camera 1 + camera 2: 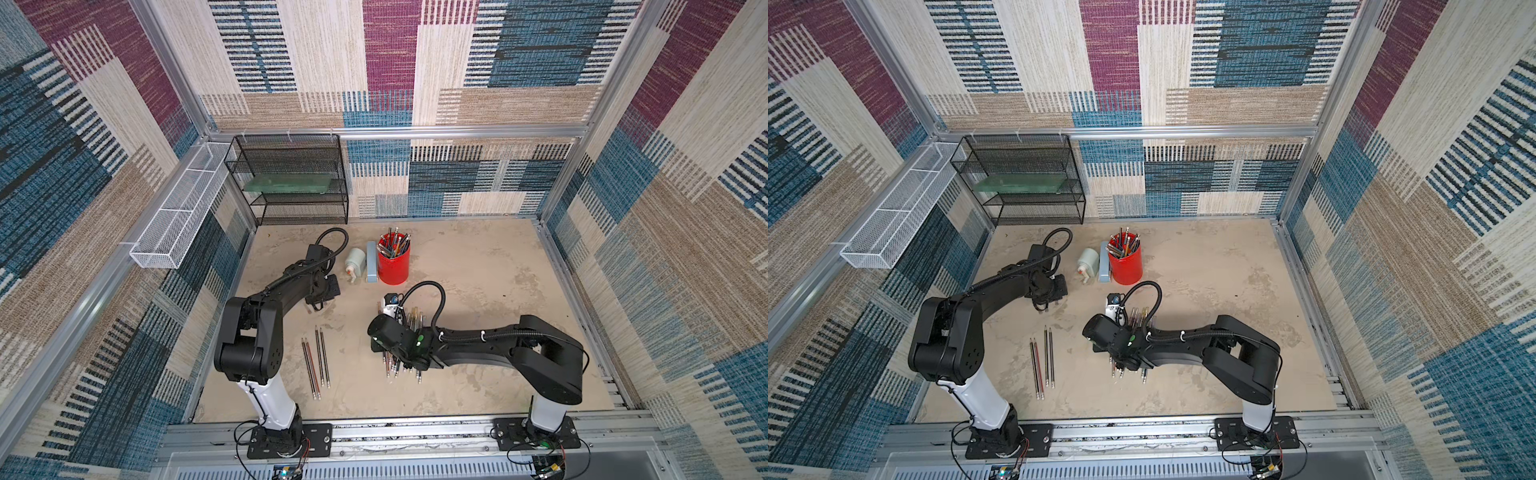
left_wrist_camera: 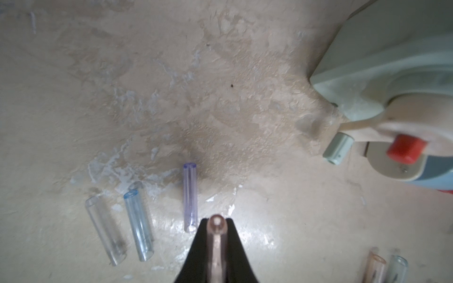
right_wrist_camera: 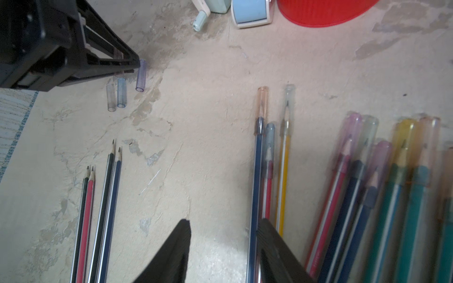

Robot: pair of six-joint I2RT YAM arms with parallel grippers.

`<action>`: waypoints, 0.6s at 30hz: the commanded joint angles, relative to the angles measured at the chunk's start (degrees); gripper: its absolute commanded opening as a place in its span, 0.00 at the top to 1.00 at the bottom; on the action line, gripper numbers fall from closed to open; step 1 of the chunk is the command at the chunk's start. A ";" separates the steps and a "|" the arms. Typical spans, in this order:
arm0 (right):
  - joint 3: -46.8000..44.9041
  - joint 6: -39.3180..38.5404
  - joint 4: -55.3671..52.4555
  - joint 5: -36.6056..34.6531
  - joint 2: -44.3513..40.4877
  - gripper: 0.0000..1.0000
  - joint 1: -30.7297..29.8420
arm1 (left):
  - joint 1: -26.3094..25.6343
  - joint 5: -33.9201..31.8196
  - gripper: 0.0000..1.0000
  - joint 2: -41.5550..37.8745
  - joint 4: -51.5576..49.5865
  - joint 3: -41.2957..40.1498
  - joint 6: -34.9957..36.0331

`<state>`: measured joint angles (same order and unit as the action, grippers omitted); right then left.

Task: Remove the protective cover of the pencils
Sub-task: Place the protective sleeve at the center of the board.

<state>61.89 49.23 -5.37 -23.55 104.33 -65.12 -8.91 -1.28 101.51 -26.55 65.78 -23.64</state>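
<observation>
While four bare pencils (image 1: 316, 361) lie side by side on the worktop (image 1: 478, 291), long axes running nearly 12 to 6 with sharpened tips toward 12, a capped bunch (image 3: 367, 196) lies at their 3 o'clock, pointing much the same way, partly under the right arm. At 12 o'clock of the bare four, the left pincer (image 2: 217, 227) is clamped on a pinkish clear cap (image 2: 217, 247), with loose clear caps (image 2: 139, 225) lying just beside it. The right pincer (image 3: 223, 225) stands with jaws apart, a dark blue capped pencil (image 3: 256, 171) just beside one finger; a red cup (image 1: 394, 264) stands at 1 o'clock.
</observation>
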 commanded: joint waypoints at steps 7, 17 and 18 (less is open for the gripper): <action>-0.62 0.46 2.63 -0.44 -0.63 0.51 0.00 | -0.41 -0.54 0.99 4.32 -4.92 4.57 1.76; -0.47 0.42 3.43 0.36 -0.04 0.51 -0.01 | -0.67 -1.43 0.94 5.81 -6.41 6.12 1.65; -0.57 0.36 3.43 0.35 -0.04 0.51 0.00 | -0.67 -1.52 0.93 5.86 -6.41 6.12 1.55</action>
<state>61.30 49.25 -3.70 -22.96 104.14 -65.12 -9.50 -1.72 107.24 -31.99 71.46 -23.59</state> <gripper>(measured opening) 0.494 0.135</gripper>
